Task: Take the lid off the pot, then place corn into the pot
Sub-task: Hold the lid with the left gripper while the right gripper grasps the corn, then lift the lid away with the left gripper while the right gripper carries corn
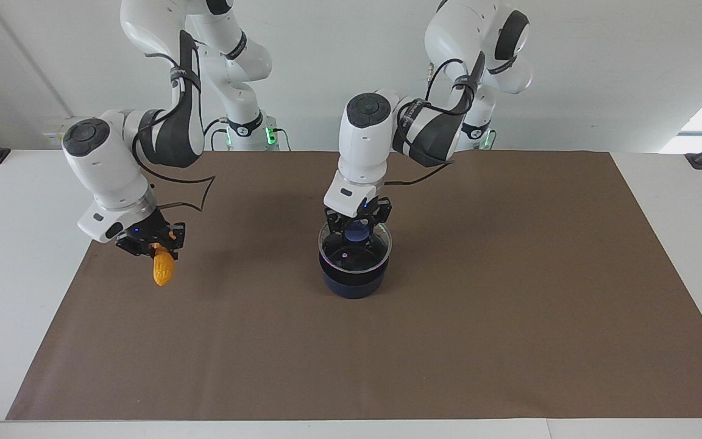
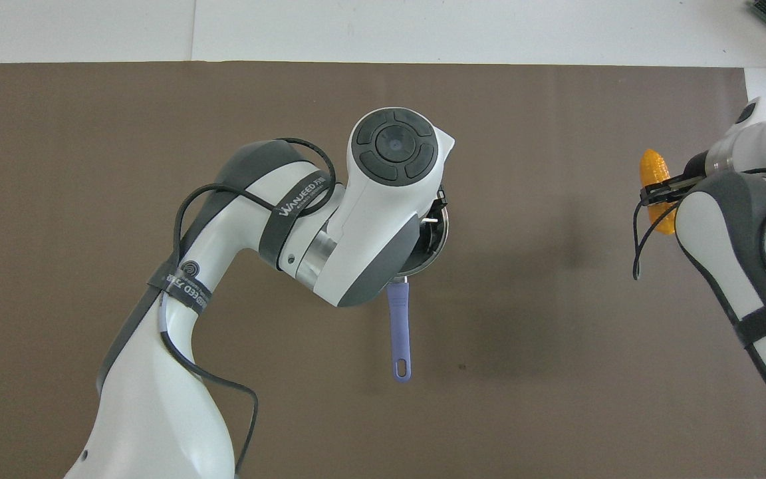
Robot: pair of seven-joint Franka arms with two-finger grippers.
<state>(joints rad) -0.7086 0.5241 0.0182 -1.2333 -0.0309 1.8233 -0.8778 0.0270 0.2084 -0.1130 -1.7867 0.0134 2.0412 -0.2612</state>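
The dark blue pot [image 1: 353, 283] stands mid-table, its long handle [image 2: 399, 332] pointing toward the robots. The glass lid [image 1: 351, 256] sits at the pot's top, and I cannot tell if it is raised off the rim. My left gripper [image 1: 358, 230] is straight over it, shut on the lid's blue knob [image 1: 358, 233]. In the overhead view the left arm hides all but an edge of the lid [image 2: 441, 233]. My right gripper [image 1: 161, 251] is shut on the yellow-orange corn [image 1: 163, 271], which hangs above the mat toward the right arm's end of the table. The corn also shows in the overhead view [image 2: 655, 174].
A brown mat [image 1: 479, 317] covers most of the white table [image 1: 16, 244]. Nothing else lies on it.
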